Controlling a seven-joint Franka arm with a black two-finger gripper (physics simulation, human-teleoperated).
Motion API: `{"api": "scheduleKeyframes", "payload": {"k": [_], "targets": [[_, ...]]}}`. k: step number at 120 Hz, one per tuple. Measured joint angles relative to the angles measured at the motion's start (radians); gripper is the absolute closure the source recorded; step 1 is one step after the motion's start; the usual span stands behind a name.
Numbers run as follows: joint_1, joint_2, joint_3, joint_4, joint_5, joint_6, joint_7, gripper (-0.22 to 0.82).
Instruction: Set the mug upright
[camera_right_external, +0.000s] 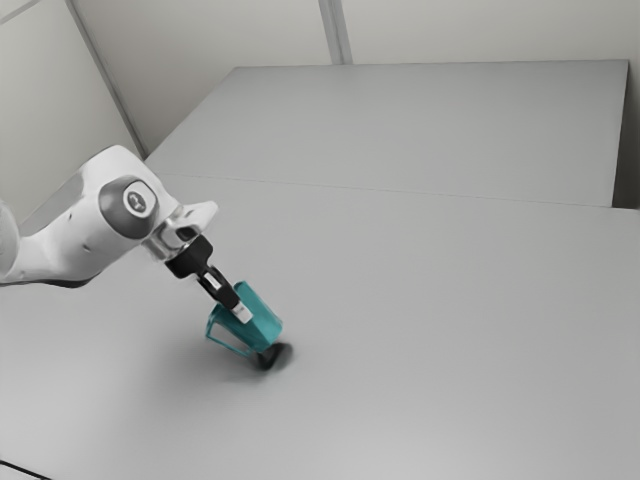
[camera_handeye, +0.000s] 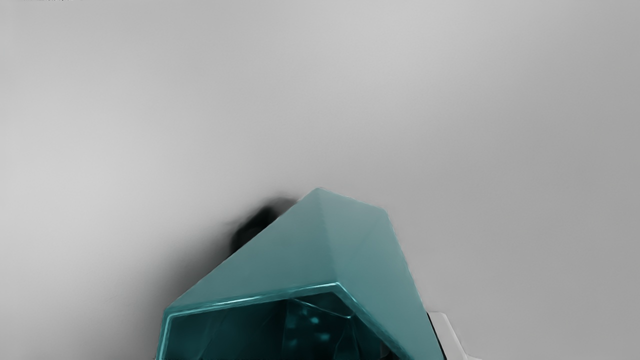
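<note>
The mug (camera_right_external: 262, 325) is teal, with flat faces meeting at crisp straight edges, so that its body reads as faceted rather than round. Its outer faces are smooth and softly sheened, one a shade paler than the next. The mouth is an angular outline with a thin, bright, glassy rim (camera_handeye: 250, 301); inside, the walls turn a deep, dark teal, flecked with small glints and fine crease lines. The handle (camera_right_external: 229, 346) is a slim, squared-off loop.

The mug is tilted at the end of the arm (camera_right_external: 120, 215), over the near part of the table, its base slanting down toward the exterior view's right and its handle on the lower side. A dense black shadow (camera_right_external: 270, 356) lies just below its base; whether base or handle touches the table I cannot tell.

The gripper (camera_right_external: 242, 312) is closed on the mug's wall, parted by little more than that wall: one pale, smooth fingertip (camera_handeye: 447, 334) lies against the outside, and a dark bit of the other shows just within the mouth.

Around the mug, the table (camera_right_external: 450, 320) is plain, matt grey, with a fine straight seam beyond the mug. Farther behind it stand pale, smooth wall panels (camera_right_external: 480, 30).
</note>
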Motion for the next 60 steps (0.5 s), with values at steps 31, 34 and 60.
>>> {"api": "scheduleKeyframes", "payload": {"k": [31,34,60], "targets": [[0.001,0.004,-0.147,0.038,0.341,0.135,-0.273,0.78],[0.000,0.005,-0.156,0.038,0.362,0.147,-0.297,0.78],[0.001,0.031,-0.183,0.038,0.491,0.225,-0.475,0.78]]}}
